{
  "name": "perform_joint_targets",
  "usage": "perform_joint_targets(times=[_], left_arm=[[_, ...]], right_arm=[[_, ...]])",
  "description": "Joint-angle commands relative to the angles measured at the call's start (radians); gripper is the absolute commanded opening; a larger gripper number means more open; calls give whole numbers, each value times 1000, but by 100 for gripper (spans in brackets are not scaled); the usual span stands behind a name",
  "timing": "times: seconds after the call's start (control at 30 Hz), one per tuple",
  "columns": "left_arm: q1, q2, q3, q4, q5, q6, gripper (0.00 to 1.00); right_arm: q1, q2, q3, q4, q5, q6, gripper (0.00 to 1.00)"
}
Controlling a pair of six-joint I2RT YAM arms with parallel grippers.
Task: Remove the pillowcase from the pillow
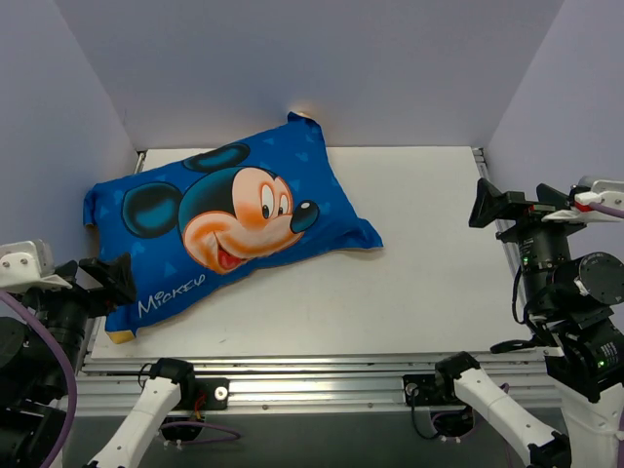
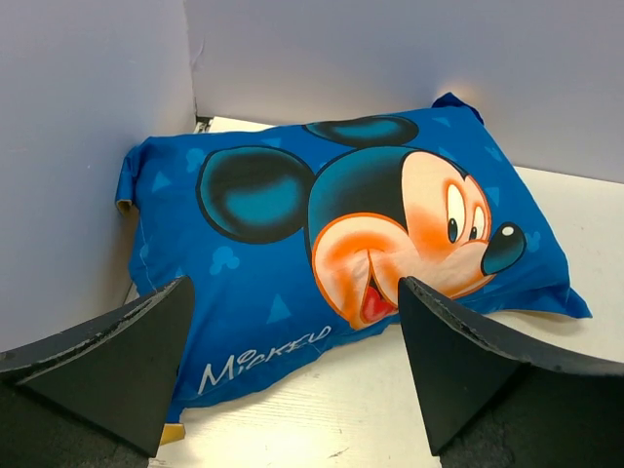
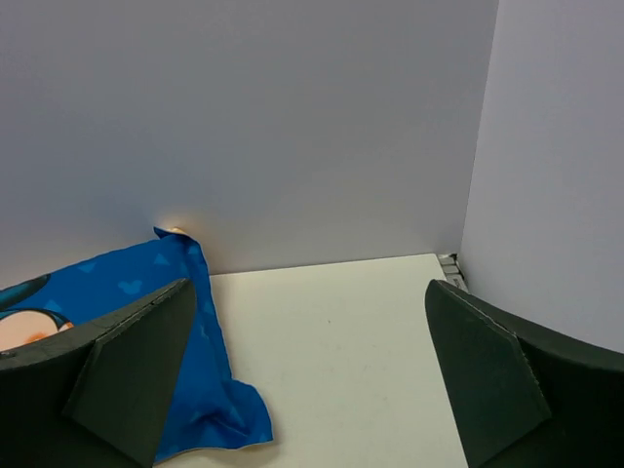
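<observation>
The pillowcase (image 1: 229, 229) is lying blue side up on the worktop's (image 1: 419, 292) left half, its long axis running from the near-left corner toward the back edge. The left gripper (image 2: 294, 292), jaws wide and empty, is sitting nearest, facing its near-left end. The right gripper (image 3: 307, 288), likewise wide, is standing well apart.

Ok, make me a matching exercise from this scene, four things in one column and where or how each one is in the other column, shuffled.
Things:
1. pillowcase
2. left gripper
3. right gripper
4. table

Descriptions:
A. open, at the right edge of the work surface
B. white and flat
C. blue, cartoon face up, lying toward the left
D. open, at the near left, facing the printed lettering

Pairs: 1-C, 2-D, 3-A, 4-B
</observation>
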Motion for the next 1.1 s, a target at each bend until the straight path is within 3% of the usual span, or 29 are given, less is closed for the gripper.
perform_joint_targets(times=[0.0,0.77,1.07], left_arm=[[-4,2,-1,-17,-13,-6,94],[-2,3,-119,-13,0,-92,94],[-2,175,-278,100,-31,-181,94]], right_arm=[[7,-14,-23,36,-11,32,100],[7,-8,-95,-57,-56,195,100],[5,62,-163,-67,-293,250,100]])
